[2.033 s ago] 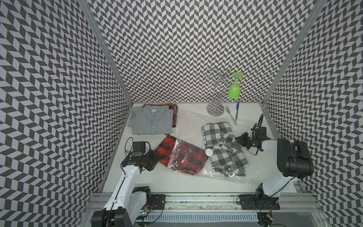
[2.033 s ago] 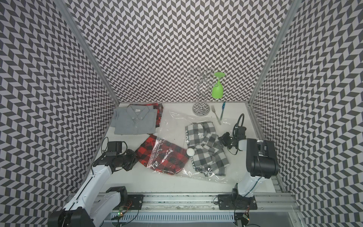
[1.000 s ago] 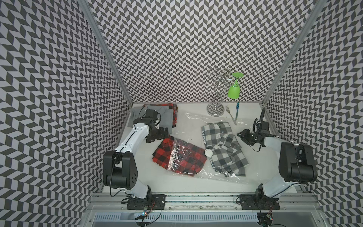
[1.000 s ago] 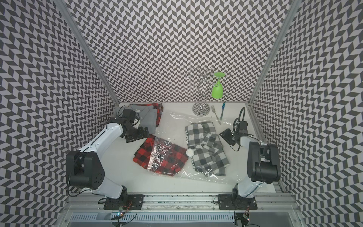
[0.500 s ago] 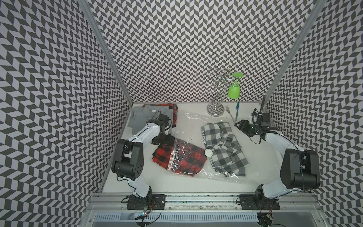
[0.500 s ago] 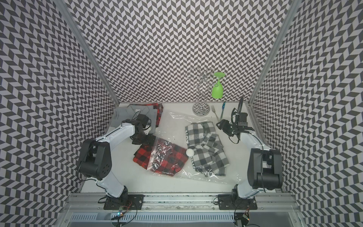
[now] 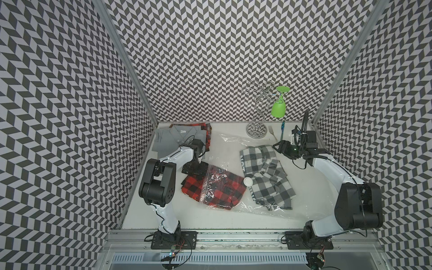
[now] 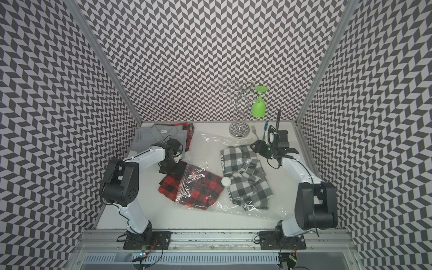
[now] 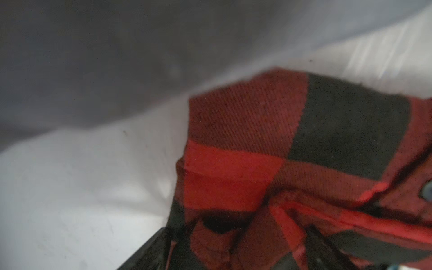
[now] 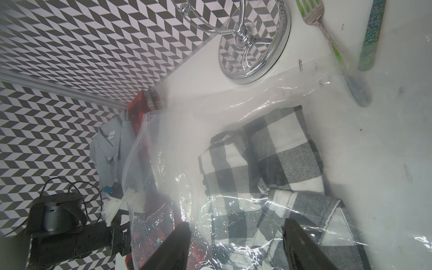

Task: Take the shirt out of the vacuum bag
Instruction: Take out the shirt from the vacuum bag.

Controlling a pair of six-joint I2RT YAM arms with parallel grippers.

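The vacuum bag [image 7: 233,145] [image 8: 210,142] lies flat, clear and crinkly, with its white valve disc [image 7: 248,181]. Inside, on the right, is a grey-white check shirt [image 7: 268,182] [image 10: 268,152]. A red-black check shirt [image 7: 219,191] [image 8: 194,189] sticks out of the bag's left mouth. My left gripper [image 7: 195,168] [image 9: 233,247] is down on that shirt's exposed far corner, its jaws wide with red cloth [image 9: 245,140] between them. My right gripper [image 7: 275,146] [image 10: 236,233] hovers open over the far end of the grey-white shirt, above the plastic.
A folded grey shirt [image 7: 177,138] lies on another red check one [image 7: 208,133] at the back left. A chrome stand [image 7: 257,131] with a hanging green glass [image 7: 278,108], a fork [image 7: 272,131] and a blue-green stick [image 7: 282,129] are at the back right. Patterned walls close in three sides.
My left arm swung from the front left past the grey shirt and came down on the red shirt's corner. My right gripper moved toward the back and opened wider.
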